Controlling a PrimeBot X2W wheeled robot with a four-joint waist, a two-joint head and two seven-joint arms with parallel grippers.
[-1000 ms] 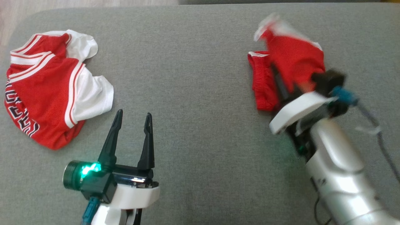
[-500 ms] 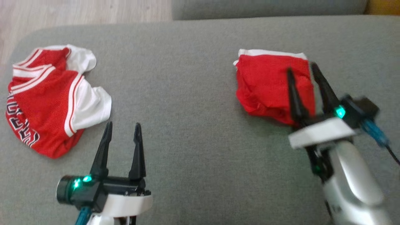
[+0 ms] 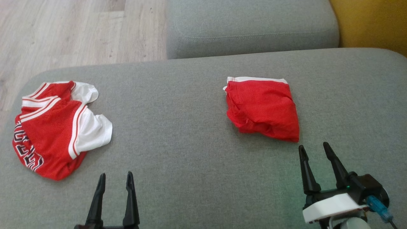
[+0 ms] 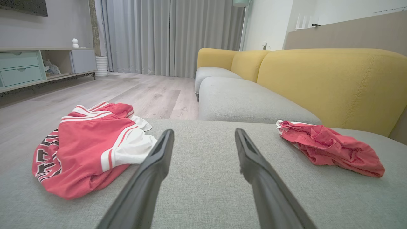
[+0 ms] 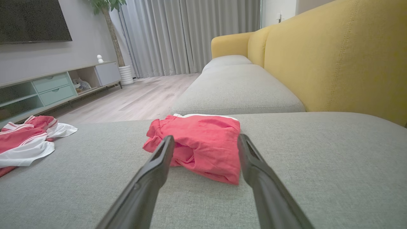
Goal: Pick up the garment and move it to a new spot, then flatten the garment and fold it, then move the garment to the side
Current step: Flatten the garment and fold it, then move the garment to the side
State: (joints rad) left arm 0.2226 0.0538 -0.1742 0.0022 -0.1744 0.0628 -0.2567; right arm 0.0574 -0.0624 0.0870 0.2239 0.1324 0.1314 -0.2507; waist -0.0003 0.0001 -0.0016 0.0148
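Folded red garment (image 3: 262, 109) lies on the grey sofa seat (image 3: 190, 127), right of centre, just ahead of the right claw (image 3: 313, 147) and not touching it. Both claws are spread wide, gripping nothing. Left claw (image 3: 116, 175) sits near a crumpled red-and-white jersey (image 3: 54, 127) at the seat's left end.

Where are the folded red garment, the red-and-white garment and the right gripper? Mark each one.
folded red garment (image 3: 264, 109): head view, middle of its red top layer.
red-and-white garment (image 3: 47, 130): head view, on its broad red panel.
right gripper (image 3: 313, 145): head view, midway between the tips of its open jaws.
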